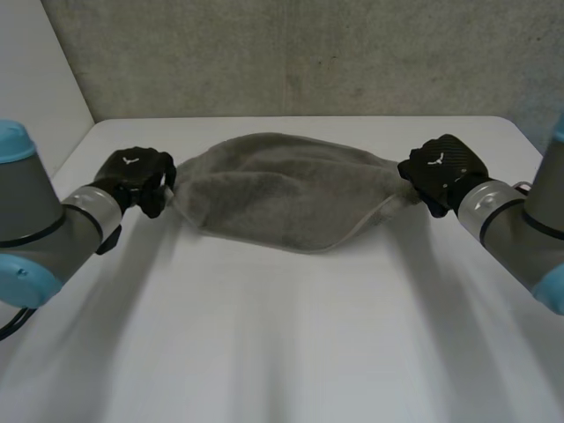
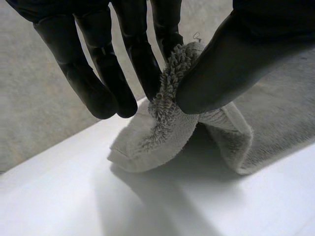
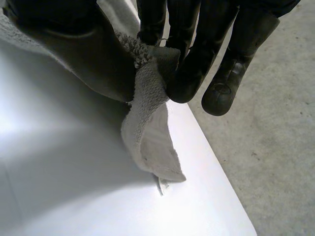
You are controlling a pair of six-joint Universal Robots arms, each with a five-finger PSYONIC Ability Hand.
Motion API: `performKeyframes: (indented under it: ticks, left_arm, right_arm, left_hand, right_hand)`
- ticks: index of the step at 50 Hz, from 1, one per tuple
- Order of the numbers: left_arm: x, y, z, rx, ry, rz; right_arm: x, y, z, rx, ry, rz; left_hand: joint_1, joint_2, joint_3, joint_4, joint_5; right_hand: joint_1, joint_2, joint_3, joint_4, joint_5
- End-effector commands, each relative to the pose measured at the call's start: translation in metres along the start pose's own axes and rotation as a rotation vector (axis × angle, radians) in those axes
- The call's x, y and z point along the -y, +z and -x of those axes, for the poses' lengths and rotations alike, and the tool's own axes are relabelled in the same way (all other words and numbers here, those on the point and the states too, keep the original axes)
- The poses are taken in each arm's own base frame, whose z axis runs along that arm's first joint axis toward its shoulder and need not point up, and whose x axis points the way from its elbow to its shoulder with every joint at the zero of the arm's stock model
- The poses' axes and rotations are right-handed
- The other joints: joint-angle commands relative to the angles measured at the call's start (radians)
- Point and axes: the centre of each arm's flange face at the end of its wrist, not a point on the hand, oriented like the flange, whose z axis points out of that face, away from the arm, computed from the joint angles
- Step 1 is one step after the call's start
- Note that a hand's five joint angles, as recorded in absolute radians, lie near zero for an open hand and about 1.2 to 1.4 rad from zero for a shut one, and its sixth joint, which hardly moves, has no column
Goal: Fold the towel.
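The white table (image 1: 282,352) spans the lower frame. At centre left, the left hand (image 1: 134,176) pinches one end of the grey towel (image 1: 282,198) between thumb and fingers. At centre right, the right hand (image 1: 445,167) pinches the other end. The towel sags between them, seemingly touching the table.

A: Any legible text, labels or numbers?
B: None. Only a small white Y-like emblem on the back of the left hand (image 1: 137,174) and the right hand (image 1: 443,167); no lettering.
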Motion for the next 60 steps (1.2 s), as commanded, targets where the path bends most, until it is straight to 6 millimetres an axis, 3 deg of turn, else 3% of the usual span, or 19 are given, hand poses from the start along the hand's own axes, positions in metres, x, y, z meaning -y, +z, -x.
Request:
performKeyframes:
  ticks: [1, 3, 8, 11, 12, 14, 31, 40, 60]
  left_arm:
    - [-0.009, -0.005, 0.031, 0.087, 0.057, -0.015]
    - [-0.02, -0.006, 0.043, 0.117, 0.146, 0.01]
    - [-0.037, -0.007, 0.038, 0.098, 0.243, 0.062]
    - [-0.047, -0.008, 0.032, 0.075, 0.257, 0.09]
    - [-0.047, -0.008, 0.031, 0.075, 0.257, 0.091]
    - [-0.051, -0.01, 0.021, 0.048, 0.262, 0.103]
    - [-0.061, -0.025, -0.006, -0.001, 0.516, 0.05]
    - [-0.073, -0.033, -0.011, -0.047, 0.682, 0.08]
    - [-0.088, -0.012, 0.008, -0.019, 0.666, 0.123]
  right_arm:
    - [-0.005, -0.019, -0.009, -0.014, 0.089, 0.029]
    - [-0.006, -0.02, -0.01, -0.016, 0.091, 0.029]
    - [-0.006, -0.019, -0.011, -0.019, 0.095, 0.029]
    - [-0.008, -0.017, -0.008, -0.015, 0.091, 0.034]
    - [-0.008, -0.017, -0.008, -0.015, 0.09, 0.034]
    - [-0.013, -0.014, -0.005, -0.005, 0.094, 0.049]
    - [-0.027, -0.006, -0.014, -0.028, 0.11, 0.078]
    - [-0.04, 0.003, -0.014, -0.022, 0.122, 0.112]
    - [-0.043, 0.005, -0.011, -0.014, 0.125, 0.119]
  left_hand:
    - [-0.057, -0.109, -0.155, -0.132, -0.266]
    - [-0.057, -0.109, -0.155, -0.132, -0.266]
    - [-0.083, -0.134, -0.181, -0.157, -0.292]
    - [-0.369, -0.421, -0.467, -0.444, -0.578]
    - [-0.371, -0.422, -0.469, -0.445, -0.58]
    - [-0.643, -0.694, -0.741, -0.717, -0.852]
    - [-0.99, -1.042, -1.088, -1.065, -1.199]
    - [-1.028, -1.08, -1.126, -1.103, -1.238]
    - [-1.005, -1.057, -1.103, -1.079, -1.214]
  right_hand:
    - [0.054, 0.097, 0.052, 0.059, 0.077]
    - [0.054, 0.097, 0.052, 0.059, 0.077]
    - [0.054, 0.097, 0.052, 0.059, 0.077]
    - [0.054, 0.097, 0.052, 0.059, 0.077]
    - [0.054, 0.097, 0.052, 0.059, 0.077]
    - [0.054, 0.097, 0.052, 0.059, 0.077]
    - [0.054, 0.097, 0.052, 0.059, 0.077]
    - [0.054, 0.097, 0.052, 0.059, 0.077]
    - [0.054, 0.097, 0.052, 0.059, 0.077]
